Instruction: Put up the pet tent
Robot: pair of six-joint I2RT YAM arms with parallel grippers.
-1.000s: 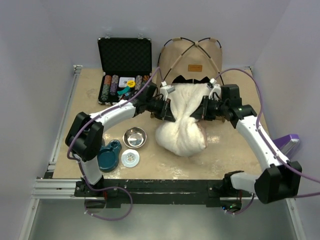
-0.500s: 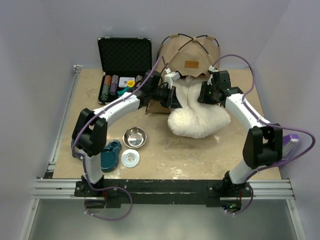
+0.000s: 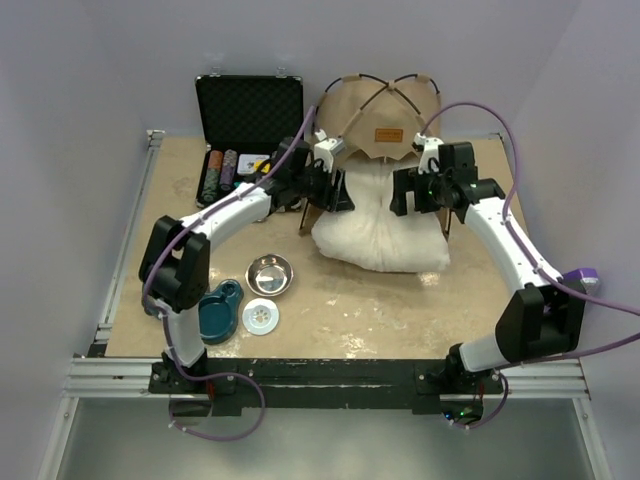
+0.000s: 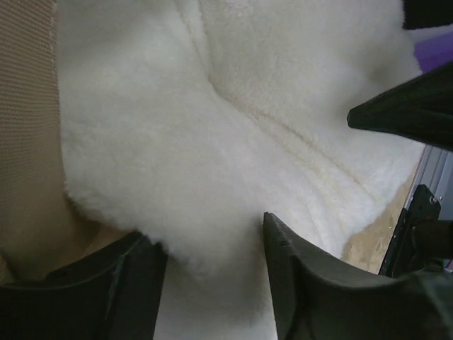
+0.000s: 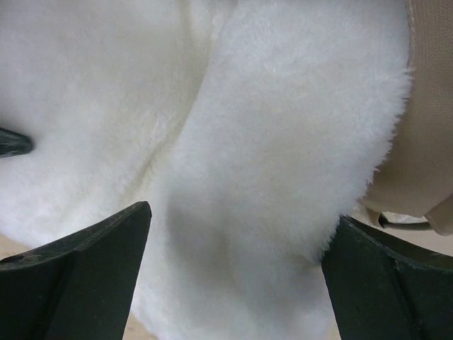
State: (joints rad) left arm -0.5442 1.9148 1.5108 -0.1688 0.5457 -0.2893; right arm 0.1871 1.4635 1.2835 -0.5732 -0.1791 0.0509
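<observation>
Two grippers of yours flank the white fleece cushion (image 3: 380, 238): left gripper (image 3: 338, 194) partly spread, right gripper (image 3: 399, 195) spread wide, fleece between each one's fingers

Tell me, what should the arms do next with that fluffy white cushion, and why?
Probably nudge the cushion back into the tent. The cushion lies flat on the table, mostly in front of the tent, and the left gripper and right gripper stand open at its two sides, gripping nothing.
</observation>
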